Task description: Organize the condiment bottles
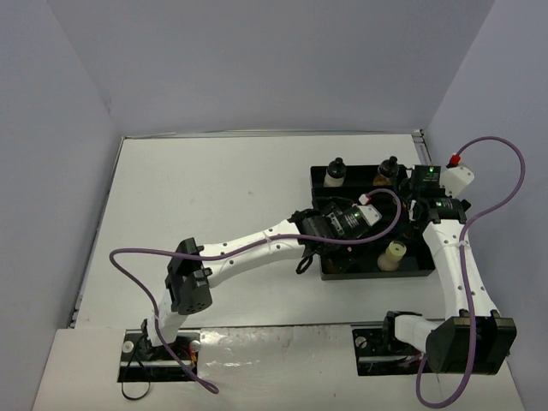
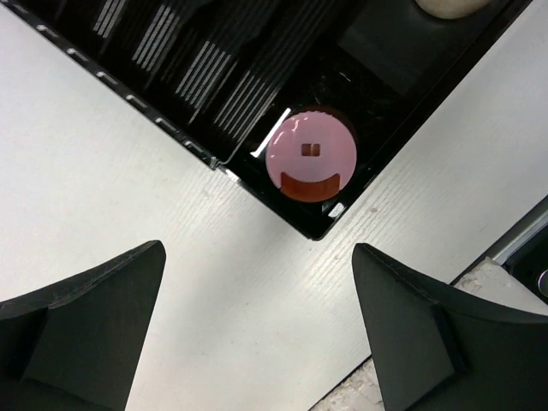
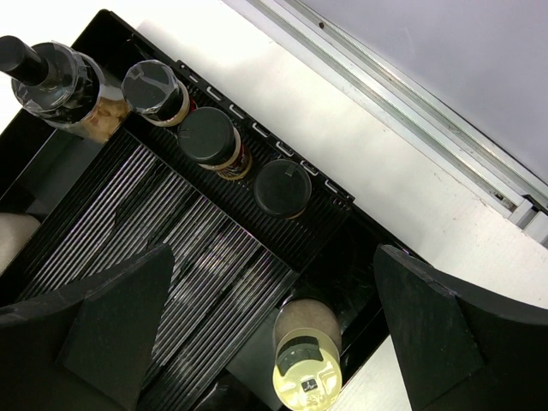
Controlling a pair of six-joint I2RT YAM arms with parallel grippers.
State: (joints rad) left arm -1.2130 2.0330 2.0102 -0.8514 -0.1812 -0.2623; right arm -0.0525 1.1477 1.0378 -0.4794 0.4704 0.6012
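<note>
The left gripper hung right over the small round jar with the pink cap, jaws spread wide with nothing between them (no contact with the jar that I could see). The jar stood upright in a corner compartment of the black slotted plastic tray, close against the tray's wall. To my eye this was a placing step at its close. The clean way out was a straight vertical lift with the fingers apart, so neither pad clipped the cap or the tray's rim. No sideways drift until clear of the wall.

On the other side, the right gripper hovered above the tray too, its fingers fully apart and empty. Below it stood a pale-yellow-capped jar in an end compartment. Beyond that, a row of dark-capped clear jars stood upright and close together along the tray's right wall.

The surface was a white table, matte with faint streaks. A metal rail ran along its far edge, and plain lilac-grey walls closed in three sides. Purple cables looped from both arms, and the right one arched beside the tray, so it was worth watching on any retreat.
</note>
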